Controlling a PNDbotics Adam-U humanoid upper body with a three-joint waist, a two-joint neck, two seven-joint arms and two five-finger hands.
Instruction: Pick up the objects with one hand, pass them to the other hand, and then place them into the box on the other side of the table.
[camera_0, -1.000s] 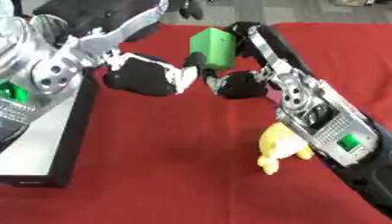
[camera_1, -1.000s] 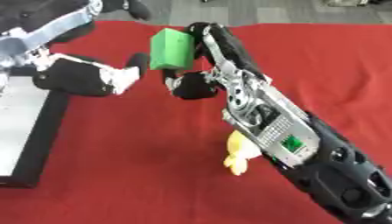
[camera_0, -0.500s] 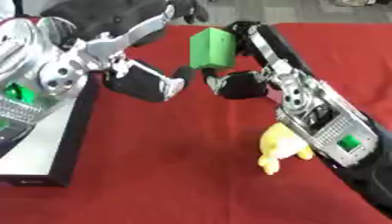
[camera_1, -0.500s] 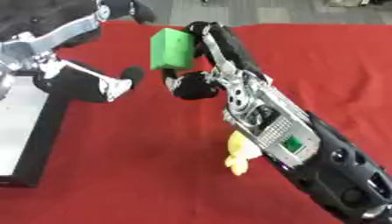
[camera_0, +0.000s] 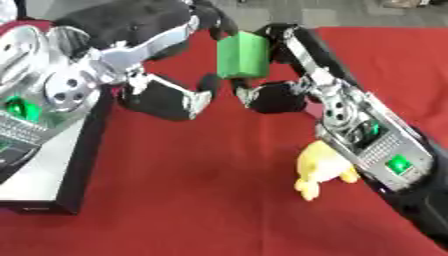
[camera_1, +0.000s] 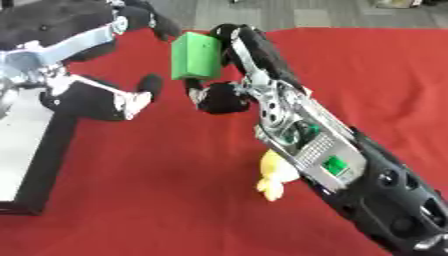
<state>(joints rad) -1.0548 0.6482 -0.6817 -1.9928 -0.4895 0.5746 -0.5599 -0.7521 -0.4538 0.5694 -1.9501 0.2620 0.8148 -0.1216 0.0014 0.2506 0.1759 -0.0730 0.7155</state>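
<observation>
Left eye view
Green block: far centre, above the red cloth, gripped by right hand.
Left hand: fingers spread, empty, close beside the block.

Right eye view
Box: left edge.
Advice: close left fingers round the block before the right lets go.

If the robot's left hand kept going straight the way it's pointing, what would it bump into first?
Probably the green block that the right hand holds up. The left hand points across at it over the red cloth, with only a small gap between them, though depth is hard to judge.
</observation>
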